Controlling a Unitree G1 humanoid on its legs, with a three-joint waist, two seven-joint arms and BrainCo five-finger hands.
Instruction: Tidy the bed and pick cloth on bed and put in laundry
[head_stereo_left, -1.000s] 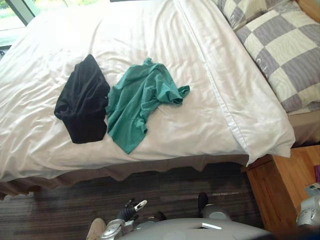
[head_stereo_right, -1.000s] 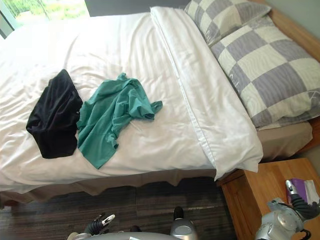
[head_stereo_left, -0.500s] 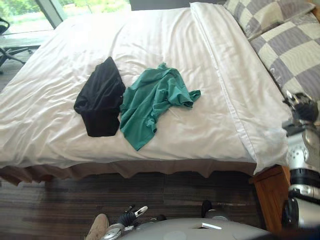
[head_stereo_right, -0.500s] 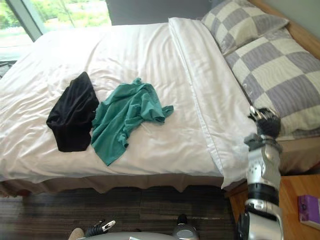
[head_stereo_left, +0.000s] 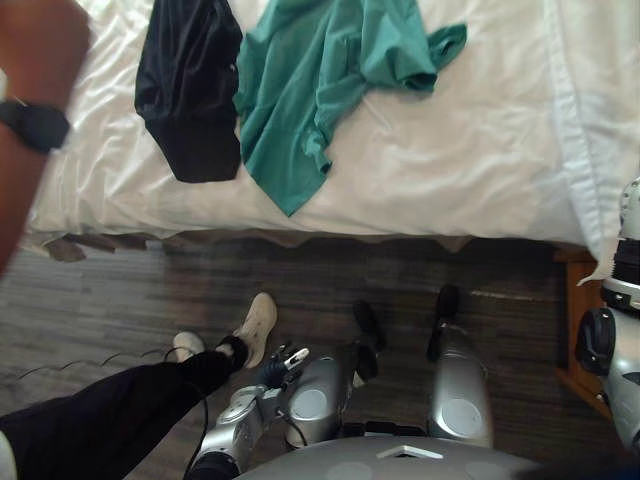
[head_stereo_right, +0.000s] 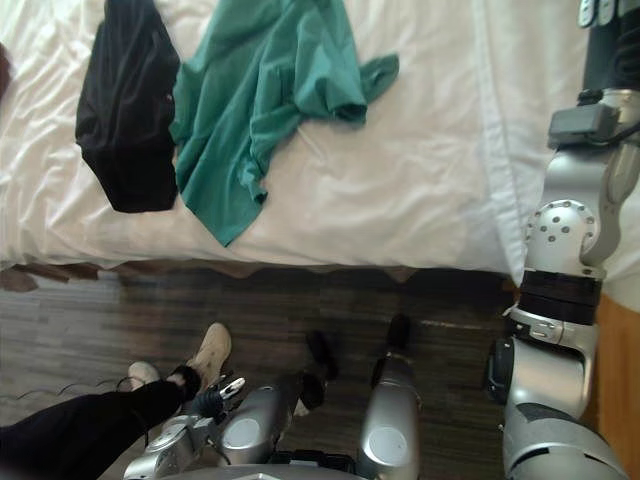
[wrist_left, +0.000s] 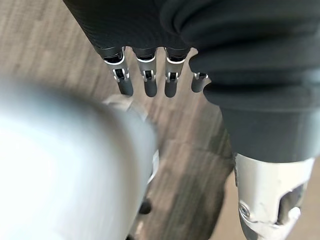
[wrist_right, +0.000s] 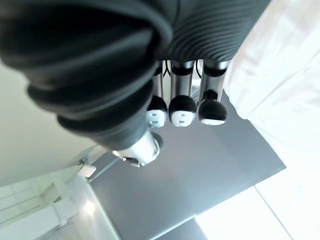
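Bottom of the frame first: the left hand (wrist_left: 145, 80) hangs low over the dark floor (head_stereo_left: 420, 275), fingers straight and carrying nothing, while a person's trouser leg (head_stereo_left: 110, 425) and pale shoe (head_stereo_left: 256, 325) come in from the lower left. Up on the white bed (head_stereo_left: 470, 170), the black cloth (head_stereo_left: 185, 90) and the green cloth (head_stereo_left: 320, 80) lie touching, side by side, upper left of centre. In the upper right corner the right hand (wrist_right: 182, 110) is raised by the bed's edge, its fingers closed.
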